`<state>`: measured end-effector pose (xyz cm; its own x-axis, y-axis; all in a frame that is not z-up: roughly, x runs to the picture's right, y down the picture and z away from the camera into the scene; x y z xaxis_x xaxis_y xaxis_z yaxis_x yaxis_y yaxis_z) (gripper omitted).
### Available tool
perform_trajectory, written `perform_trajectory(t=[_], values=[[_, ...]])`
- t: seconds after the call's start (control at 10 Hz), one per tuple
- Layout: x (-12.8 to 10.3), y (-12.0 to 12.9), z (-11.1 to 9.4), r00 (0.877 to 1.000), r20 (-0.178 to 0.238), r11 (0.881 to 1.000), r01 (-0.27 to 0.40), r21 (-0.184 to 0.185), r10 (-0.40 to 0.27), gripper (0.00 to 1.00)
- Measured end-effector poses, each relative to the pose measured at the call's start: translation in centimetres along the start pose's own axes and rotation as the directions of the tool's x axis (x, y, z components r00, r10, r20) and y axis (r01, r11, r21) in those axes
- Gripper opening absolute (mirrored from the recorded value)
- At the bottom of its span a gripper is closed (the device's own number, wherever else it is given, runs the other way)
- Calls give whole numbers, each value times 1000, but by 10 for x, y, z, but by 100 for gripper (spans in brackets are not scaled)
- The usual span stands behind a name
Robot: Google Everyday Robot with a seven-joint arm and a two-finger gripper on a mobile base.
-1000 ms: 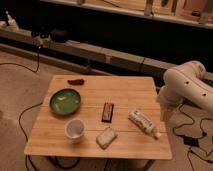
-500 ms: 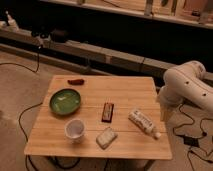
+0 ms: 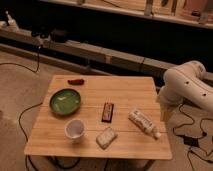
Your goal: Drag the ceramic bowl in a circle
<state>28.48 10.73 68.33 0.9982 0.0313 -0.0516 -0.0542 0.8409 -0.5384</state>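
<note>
Here, ceramic bowl (image 3: pixel 65 101) near table's (image 3: pixel 125 88) left edge, room toward middle, tool (image 3: pixel 165 111) beyond right edge, jaws apart

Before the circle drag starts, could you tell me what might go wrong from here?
1. The tool hangs beside the table's right edge, far from the ceramic bowl; reaching across might clip the white tube or the dark bar.
2. The white cup stands close to the bowl, so a wide circle could knock it.
</note>
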Motion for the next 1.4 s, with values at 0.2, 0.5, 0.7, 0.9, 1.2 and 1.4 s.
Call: perform_trajectory(t=[0.2,0.5,0.7,0.9,1.2,1.4], values=[[0,0,0,1000,0,1000,0,0,0,65],[0,-4,-1,1000,6,1000,0,11,0,65],[-17,-41,-13,996,26,994,79,80,-81,65],[-62,-94,-35,966,57,955,239,177,-253,65],[-122,-118,-35,870,87,862,458,218,-485,65],[-158,-129,-12,795,102,789,560,252,-597,65]])
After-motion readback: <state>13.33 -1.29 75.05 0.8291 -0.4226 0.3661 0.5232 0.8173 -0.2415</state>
